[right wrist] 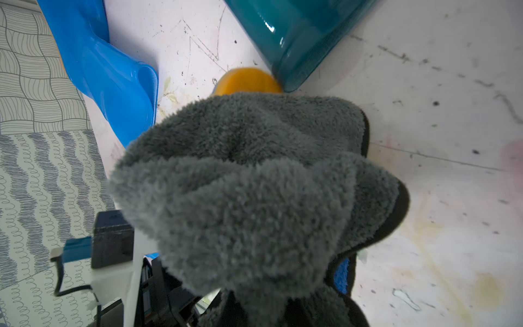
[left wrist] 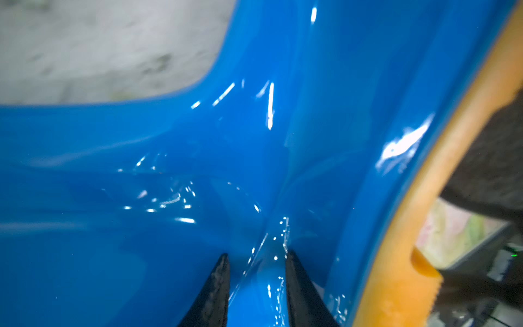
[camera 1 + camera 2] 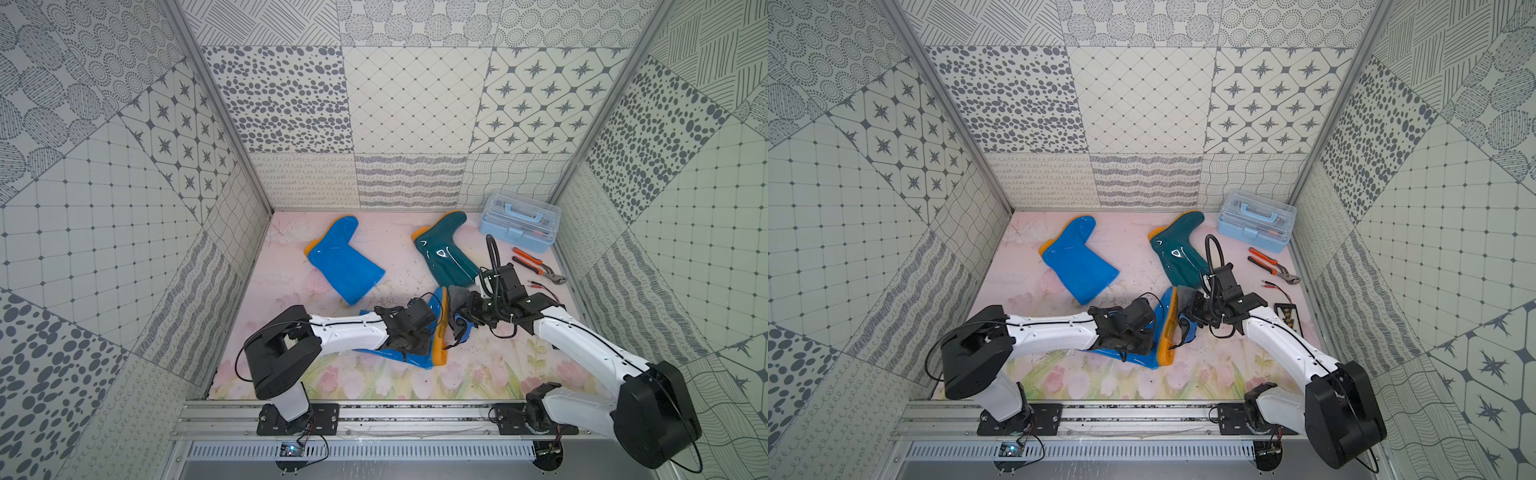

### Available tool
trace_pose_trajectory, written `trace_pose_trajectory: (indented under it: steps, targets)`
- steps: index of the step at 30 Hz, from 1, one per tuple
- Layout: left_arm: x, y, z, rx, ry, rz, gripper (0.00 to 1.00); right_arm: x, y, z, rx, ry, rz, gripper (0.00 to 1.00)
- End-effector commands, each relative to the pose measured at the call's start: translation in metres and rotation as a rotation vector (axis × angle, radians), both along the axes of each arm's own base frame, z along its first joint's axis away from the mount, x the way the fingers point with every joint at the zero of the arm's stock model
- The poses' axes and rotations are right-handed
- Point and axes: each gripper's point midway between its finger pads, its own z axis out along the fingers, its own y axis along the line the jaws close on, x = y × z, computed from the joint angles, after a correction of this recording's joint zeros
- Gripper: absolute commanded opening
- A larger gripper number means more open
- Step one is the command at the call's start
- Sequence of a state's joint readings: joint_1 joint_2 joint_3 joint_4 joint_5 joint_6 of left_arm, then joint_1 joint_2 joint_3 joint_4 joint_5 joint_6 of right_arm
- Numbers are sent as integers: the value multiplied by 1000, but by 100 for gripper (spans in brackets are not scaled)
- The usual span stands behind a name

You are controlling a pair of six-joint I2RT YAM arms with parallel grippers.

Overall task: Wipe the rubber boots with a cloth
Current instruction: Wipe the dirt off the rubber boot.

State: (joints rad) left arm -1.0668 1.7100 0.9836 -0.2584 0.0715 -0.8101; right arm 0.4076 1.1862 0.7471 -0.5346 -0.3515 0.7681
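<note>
Back left on the flowered mat (image 3: 286, 332): far blue boot (image 3: 345, 262). Lies flat on its side, well apart from the arms.

Nearer the front, under the left wrist: near blue boot (image 3: 415, 359). Lies on its side with the orange sole (image 3: 440, 332) turned toward the right arm. Sits pinched in the left gripper (image 2: 256, 256), whose fingers stand narrow in the left wrist view, with a glossy fold of blue rubber caught between them.

Just right of that sole: the cloth (image 3: 459, 301), grey, fluffy, bunched up. Rests against the orange edge. Stays out of sight where clamped: right gripper (image 3: 471, 312) closed tight on it, jaws buried under the pile in the right wrist view.

Behind the cloth: teal boot (image 3: 444, 253), also on its side, open top near the blue boot's toe.

Far right, by the back corner: pale blue toolbox (image 3: 519, 220), with orange-handled pliers (image 3: 536, 266) in front.
</note>
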Motion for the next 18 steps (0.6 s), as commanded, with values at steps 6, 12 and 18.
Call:
trace_pose_trajectory:
  steps: [6, 12, 18]
  targets:
    - [23, -37, 69, -115, -155, -94, 48, 8, -11, 30, -96, -62, 49, 0]
    - [32, 87, 76, 44, -127, 130, 70, 18, 4, 17, -65, -27, 55, 0]
    - [15, 165, 64, -124, -69, 282, 77, 39, 18, 55, -205, -140, 86, 0]
